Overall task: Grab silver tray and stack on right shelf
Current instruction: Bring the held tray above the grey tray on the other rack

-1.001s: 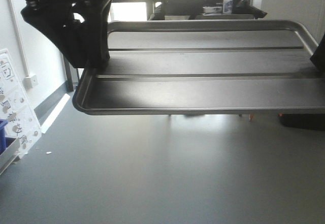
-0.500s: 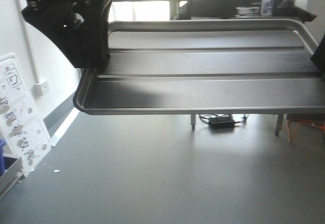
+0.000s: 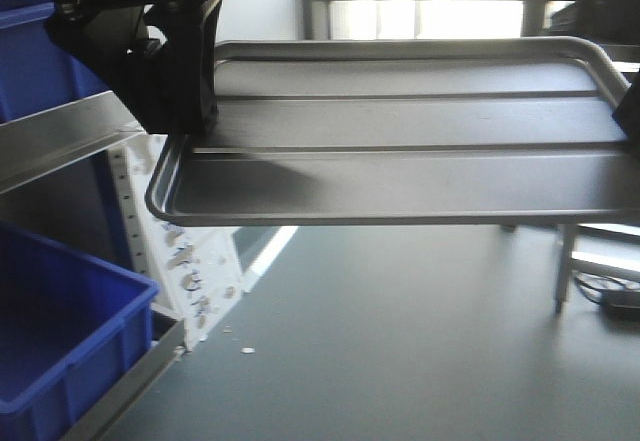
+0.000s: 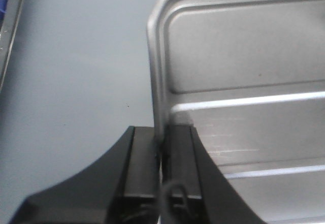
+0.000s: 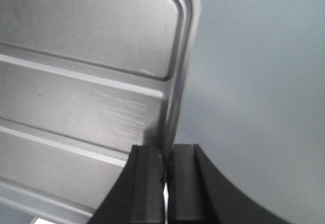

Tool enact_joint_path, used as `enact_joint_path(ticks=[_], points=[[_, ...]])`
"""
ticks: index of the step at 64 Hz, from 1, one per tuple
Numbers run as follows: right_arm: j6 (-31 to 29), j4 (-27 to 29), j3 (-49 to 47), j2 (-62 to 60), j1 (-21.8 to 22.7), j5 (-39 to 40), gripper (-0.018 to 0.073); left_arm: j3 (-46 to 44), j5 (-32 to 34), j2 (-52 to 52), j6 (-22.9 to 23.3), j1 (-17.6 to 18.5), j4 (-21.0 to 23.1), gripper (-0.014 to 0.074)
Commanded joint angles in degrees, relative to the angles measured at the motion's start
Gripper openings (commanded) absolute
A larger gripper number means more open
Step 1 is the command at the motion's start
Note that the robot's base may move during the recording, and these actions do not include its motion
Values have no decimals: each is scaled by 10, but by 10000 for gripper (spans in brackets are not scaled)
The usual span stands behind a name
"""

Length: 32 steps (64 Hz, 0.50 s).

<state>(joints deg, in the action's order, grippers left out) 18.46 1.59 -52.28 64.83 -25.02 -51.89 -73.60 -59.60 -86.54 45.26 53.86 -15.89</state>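
Note:
The silver tray (image 3: 400, 176) with two long ridges across its floor hangs level in the air, filling the upper front view. My left gripper (image 3: 185, 136) is shut on its left rim; the left wrist view shows the black jaws pinching the rim (image 4: 161, 137) of the tray (image 4: 244, 82). My right gripper (image 3: 630, 111) is shut on the right rim, mostly cut off by the frame edge; the right wrist view shows it clamped on the rim (image 5: 166, 150) of the tray (image 5: 86, 76). The right shelf is out of view.
A rack with blue bins (image 3: 55, 351) on slanted steel shelves (image 3: 60, 136) stands at the left. A white perforated board (image 3: 190, 261) leans beside it. Grey floor (image 3: 400, 341) lies below. A table leg (image 3: 563, 266) and cables (image 3: 610, 296) are at the right.
The whole view has swung: the blue-bin rack has come into the left side, the white board has shifted right, and the background table moved right. Both grippers keep the tray clamped.

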Motion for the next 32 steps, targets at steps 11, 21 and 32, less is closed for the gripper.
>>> enact_joint_path(ticks=[11, 21, 32], points=[[-15, 2, -19, -11, -2, 48, 57, -18, 12, 21, -18, 4, -3, -93], [-15, 2, -19, -11, -2, 48, 57, -18, 12, 21, -18, 4, -3, -93], [-15, 2, -19, -11, -2, 48, 57, -18, 12, 21, -18, 4, -3, -93]])
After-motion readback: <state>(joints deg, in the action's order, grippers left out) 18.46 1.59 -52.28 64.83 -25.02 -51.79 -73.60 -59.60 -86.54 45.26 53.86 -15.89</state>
